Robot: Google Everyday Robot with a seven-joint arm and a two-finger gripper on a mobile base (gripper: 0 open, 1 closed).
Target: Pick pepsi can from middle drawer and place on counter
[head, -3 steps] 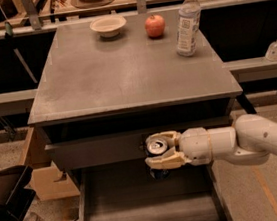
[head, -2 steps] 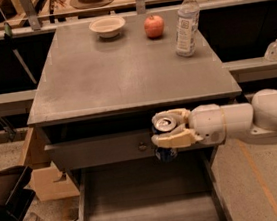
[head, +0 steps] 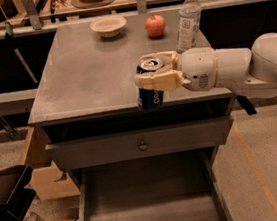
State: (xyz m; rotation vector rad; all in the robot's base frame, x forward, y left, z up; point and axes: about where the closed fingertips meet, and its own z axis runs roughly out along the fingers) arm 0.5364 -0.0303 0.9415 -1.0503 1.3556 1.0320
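Arm: the white arm [head: 244, 67] is reaching in from the right, its forearm lying level over the front right corner of the counter [head: 89, 78], wrist pointing left.
Gripper: the gripper [head: 150, 74] is clamping the pepsi can [head: 151, 99] from the side. One beige finger is crossing the can's front below the rim and the other is curving round behind its top.
Pepsi can: it is standing upright in the grip, silver top facing up. Its blue body is overlapping the counter's front edge, and whether it is resting on the surface cannot be told.
Open room: the counter is showing a broad grey stretch left of and behind the can.
Far edge: a bowl [head: 108, 25], an apple [head: 155, 26] and a clear bottle [head: 188, 20] are sitting in a row, well apart from the can.
Below the edge: a closed drawer front [head: 108, 149] with a round knob [head: 143, 145] is sitting just under the counter. The middle drawer [head: 84, 215] is standing pulled out beneath it, directly under the can.
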